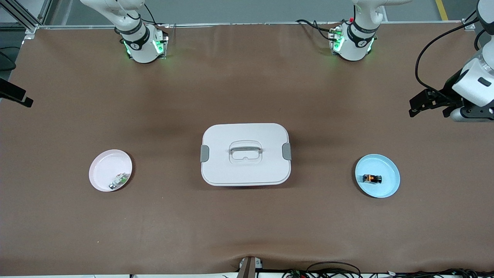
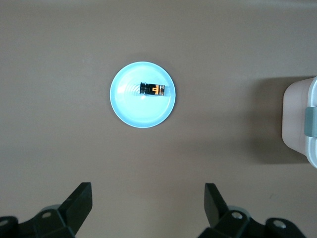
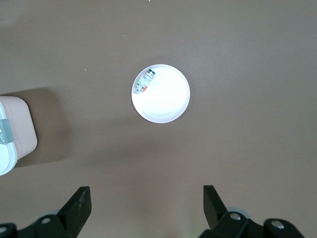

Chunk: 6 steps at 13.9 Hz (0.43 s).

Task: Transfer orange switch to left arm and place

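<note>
Front view: orange switch (image 1: 372, 178) lies on blue plate (image 1: 389, 188) toward left arm's end; box (image 1: 246, 153) mid-table. Left gripper (image 2: 146, 206) spread wide above plate; right gripper (image 3: 145, 204) likewise spread above pink plate (image 3: 166, 101).

1. The front camera sits high, facing the arm bases across the brown tabletop (image 1: 247, 231), and takes in the box (image 1: 246, 154) and both plates.
2. The left wrist camera looks straight down from high up onto the blue plate (image 2: 142, 111), sharing it and the box's edge with the front view.
3. The right wrist camera looks down likewise onto the pink plate (image 3: 166, 101).
</note>
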Motion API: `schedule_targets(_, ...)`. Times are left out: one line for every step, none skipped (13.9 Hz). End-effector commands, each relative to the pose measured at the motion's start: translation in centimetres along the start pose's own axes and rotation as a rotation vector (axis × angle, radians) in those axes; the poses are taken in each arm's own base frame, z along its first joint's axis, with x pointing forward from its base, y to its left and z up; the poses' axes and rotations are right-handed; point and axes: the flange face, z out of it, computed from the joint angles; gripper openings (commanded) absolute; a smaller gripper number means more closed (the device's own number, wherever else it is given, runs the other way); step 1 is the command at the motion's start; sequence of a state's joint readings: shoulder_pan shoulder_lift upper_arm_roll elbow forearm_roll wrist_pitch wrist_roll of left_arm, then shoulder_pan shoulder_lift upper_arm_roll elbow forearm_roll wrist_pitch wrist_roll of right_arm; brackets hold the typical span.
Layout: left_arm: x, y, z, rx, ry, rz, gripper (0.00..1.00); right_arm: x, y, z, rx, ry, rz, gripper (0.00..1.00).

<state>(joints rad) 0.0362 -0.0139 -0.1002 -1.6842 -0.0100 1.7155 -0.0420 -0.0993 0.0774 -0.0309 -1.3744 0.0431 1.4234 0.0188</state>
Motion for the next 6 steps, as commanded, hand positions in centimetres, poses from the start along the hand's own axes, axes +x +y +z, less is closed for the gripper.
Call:
schedule_targets(0.14,-0.17,-0.67,0.009,-0.008,0.008,1.0,-0.31,0.98,-0.2,0.017,0.008,0.022,1.0)
schedule_targets(0.15,-0.15,-0.75,0.008,-0.007,0.01,1.0,-0.32,1.07,-0.19,0.017,0.006,0.024,1.0)
schedule_targets(0.16,-0.05,-0.82,0.006,-0.005,0.011,1.0,-0.34,0.99,-0.17,0.017,0.004,0.022,1.0)
schedule_targets(0.15,-0.14,-0.75,0.006,-0.007,0.01,1.0,-0.33,0.57,-0.17,0.017,0.006,0.015,1.0)
schedule_targets(0.16,-0.04,-0.82,0.005,-0.005,0.011,1.0,-0.38,0.4,-0.25,0.017,0.007,0.011,1.0)
schedule_targets(0.16,-0.12,-0.82,0.005,-0.005,0.009,1.0,-0.39,0.14,-0.24,0.017,0.007,0.007,1.0)
